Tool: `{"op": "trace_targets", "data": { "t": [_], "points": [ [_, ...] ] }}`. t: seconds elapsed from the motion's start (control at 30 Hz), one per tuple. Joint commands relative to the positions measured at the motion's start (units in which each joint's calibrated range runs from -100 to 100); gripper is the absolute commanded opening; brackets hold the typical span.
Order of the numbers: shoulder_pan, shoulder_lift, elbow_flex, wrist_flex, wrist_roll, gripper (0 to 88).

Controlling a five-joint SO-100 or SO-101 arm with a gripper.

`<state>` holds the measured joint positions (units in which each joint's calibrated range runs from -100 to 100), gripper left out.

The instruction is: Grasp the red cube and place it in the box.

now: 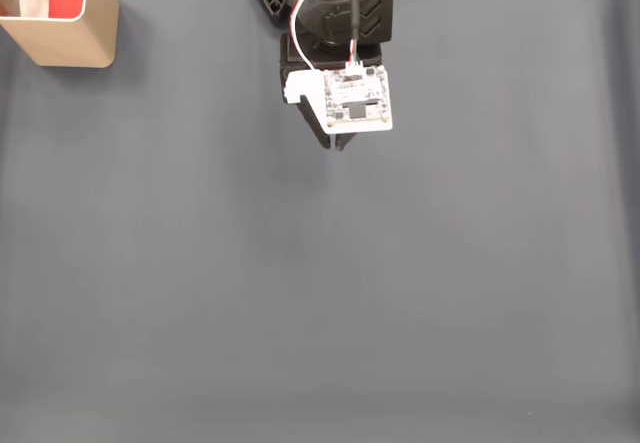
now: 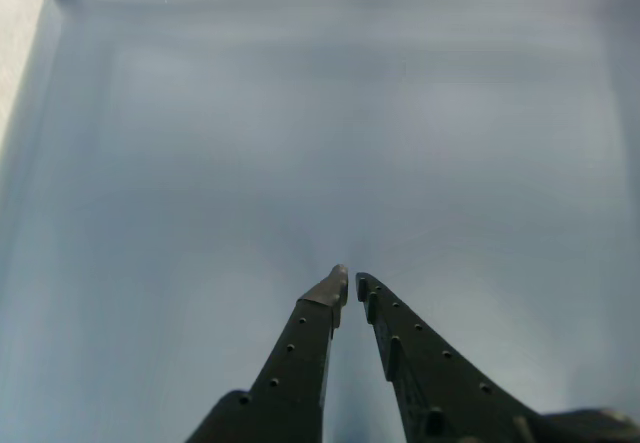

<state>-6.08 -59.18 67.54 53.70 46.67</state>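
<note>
Grey mat: red cube half-hidden inside box, cropped at far-left corner; gripper nearly closed, empty.

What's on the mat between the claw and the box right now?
Nothing: in the fixed view only bare grey mat lies between the claw and the box, which holds the red cube.

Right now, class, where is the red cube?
In the fixed view the red cube sits inside the box at the top left corner of the grey mat, well left of the arm's base.
</note>
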Motion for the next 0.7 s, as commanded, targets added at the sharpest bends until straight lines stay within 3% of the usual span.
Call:
{"op": "trace_targets", "data": {
  "t": [0.0, 0.67],
  "points": [
    [0.19, -4.51, 2.44, -0.99, -0.59, 0.0],
    [2.89, -27.04, 26.35, -0.09, 0.54, 0.0]
  ]
}}
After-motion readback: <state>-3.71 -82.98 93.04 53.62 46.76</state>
